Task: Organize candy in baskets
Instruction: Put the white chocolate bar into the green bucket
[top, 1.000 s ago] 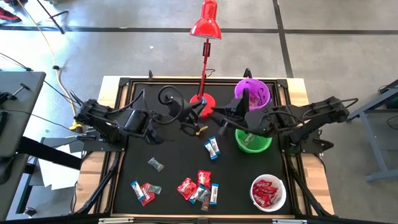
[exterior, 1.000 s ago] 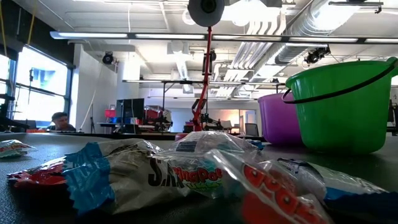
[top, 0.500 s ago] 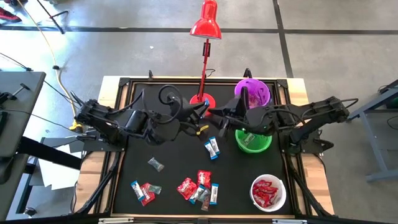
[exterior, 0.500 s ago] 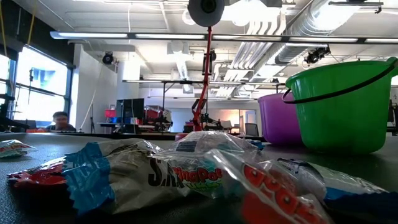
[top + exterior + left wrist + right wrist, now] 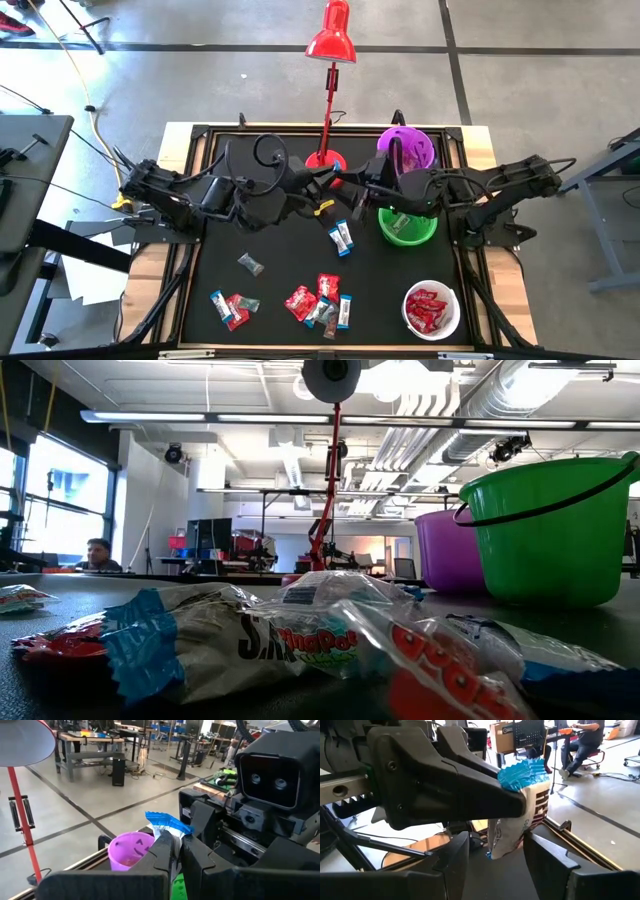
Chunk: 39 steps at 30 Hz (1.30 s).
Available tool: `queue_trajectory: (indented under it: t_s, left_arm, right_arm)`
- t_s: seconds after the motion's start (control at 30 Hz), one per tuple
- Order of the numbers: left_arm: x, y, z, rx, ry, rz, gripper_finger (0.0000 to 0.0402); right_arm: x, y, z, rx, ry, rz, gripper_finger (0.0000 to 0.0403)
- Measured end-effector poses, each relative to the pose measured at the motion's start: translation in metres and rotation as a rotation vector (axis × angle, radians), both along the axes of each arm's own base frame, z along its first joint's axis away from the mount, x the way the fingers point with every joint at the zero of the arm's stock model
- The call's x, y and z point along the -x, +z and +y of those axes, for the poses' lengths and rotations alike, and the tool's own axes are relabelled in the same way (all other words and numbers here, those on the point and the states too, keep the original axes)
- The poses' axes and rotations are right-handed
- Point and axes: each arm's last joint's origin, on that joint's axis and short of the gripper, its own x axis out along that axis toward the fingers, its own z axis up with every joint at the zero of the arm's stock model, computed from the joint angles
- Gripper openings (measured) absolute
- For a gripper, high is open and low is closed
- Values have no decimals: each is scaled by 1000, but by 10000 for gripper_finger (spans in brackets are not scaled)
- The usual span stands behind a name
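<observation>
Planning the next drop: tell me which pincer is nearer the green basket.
Right. The right pincer hovers just beside the green basket, open. The left pincer is farther off, near the lamp base, shut on a blue-and-white candy.

left gripper (image 5: 512,805): shut on blue-and-white candy (image 5: 517,815), wrapper hangs down
right gripper (image 5: 495,852): fingers (image 5: 547,852) spread, either side of candy, below it
background: seated person (image 5: 580,740) at desk
</observation>
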Motion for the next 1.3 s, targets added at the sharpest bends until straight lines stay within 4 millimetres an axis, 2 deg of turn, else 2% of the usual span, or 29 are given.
queue_trajectory:
  t_s: [0.27,0.47,0.93,1.1,1.3]
  left_arm:
    - [0,0,-1,1,-18,-1,8]
    - [1,1,-5,-30,-34,15,7]
    - [1,2,-8,-35,-81,12,7]
    - [0,2,-8,-53,-83,25,7]
    - [0,2,-8,-73,-84,41,7]
  right_arm:
    - [0,0,0,-12,2,-4,184]
    - [2,-5,-2,0,-68,43,184]
    - [0,-1,-1,-16,-33,1,177]
    - [0,-1,-1,-23,-30,0,138]
    - [0,-2,-1,-38,-33,5,52]
